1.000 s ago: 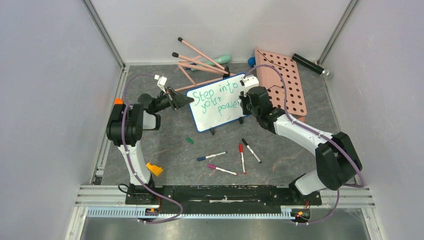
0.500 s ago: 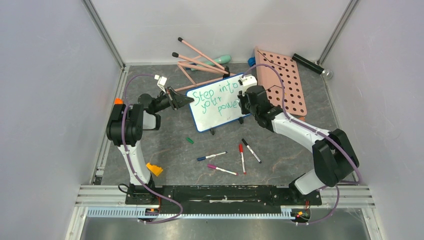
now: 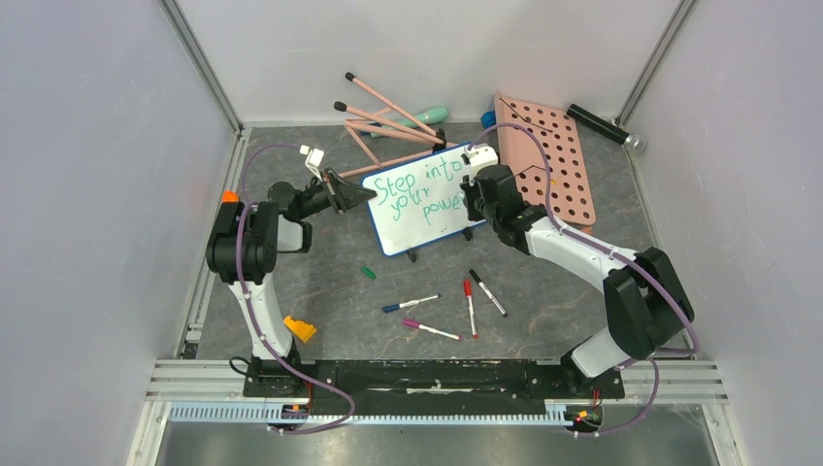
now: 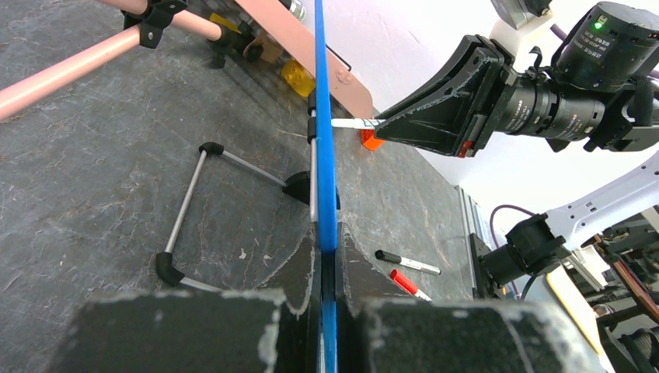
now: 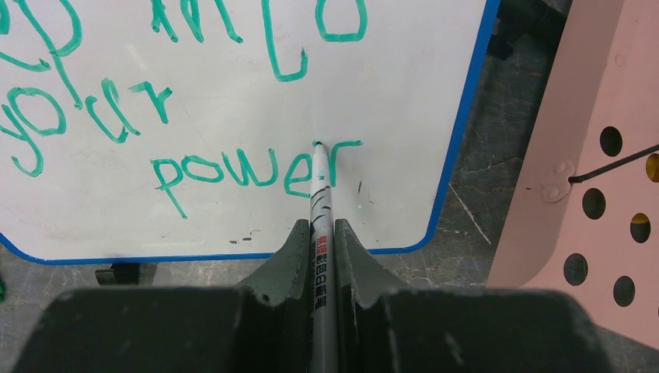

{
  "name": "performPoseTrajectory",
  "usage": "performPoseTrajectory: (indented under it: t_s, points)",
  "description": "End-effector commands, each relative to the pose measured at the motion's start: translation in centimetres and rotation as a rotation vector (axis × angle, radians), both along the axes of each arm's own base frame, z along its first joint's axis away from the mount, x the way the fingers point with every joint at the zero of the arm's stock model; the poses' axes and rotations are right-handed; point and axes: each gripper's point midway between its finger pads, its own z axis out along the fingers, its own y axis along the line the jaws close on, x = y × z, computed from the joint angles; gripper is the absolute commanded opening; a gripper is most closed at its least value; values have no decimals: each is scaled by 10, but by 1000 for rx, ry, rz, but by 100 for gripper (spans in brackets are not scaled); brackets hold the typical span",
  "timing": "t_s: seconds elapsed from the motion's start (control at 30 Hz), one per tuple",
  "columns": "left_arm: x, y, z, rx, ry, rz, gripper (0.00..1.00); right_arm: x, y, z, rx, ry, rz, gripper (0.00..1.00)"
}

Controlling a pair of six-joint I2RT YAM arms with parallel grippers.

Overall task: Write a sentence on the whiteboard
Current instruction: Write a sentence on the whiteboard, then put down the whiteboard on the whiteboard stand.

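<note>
One marker (image 5: 321, 198): pinched in right gripper (image 5: 322, 233), tip on board (image 5: 404, 116)
Sentence (image 5: 203, 169): green, three lines
Left gripper (image 4: 326, 245): clamps board's edge

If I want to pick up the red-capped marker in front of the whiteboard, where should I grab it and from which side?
Probably take the red-capped marker at its white barrel, below the cap, coming straight down with the jaws closing across it. It lies flat, so only the top is open, and the black marker angles away toward that end, leaving more room.
</note>
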Motion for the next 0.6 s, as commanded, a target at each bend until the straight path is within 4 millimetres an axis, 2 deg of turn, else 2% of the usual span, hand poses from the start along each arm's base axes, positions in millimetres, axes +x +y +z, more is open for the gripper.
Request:
performPoseTrajectory:
  t_s: [0.0,0.3,0.43,0.5,0.57]
  points:
    - [1,-1,10,12,-101,-22,2,6,-6,9,-7,-41,-26,0]
    - [0,-1,10,13,-102,-23,2,-5,-12,-3,-10,-23,-30,0]
    - [1,-1,10,10,-98,-26,2,-7,-11,6,7,-35,-23,0]
    - [1,-1,12,8,-95,-28,8,-9,-10,16,25,-53,-14,0]
    - [1,0,14,6,-97,-22,19,-11,-10,28,40,-75,-11,0]
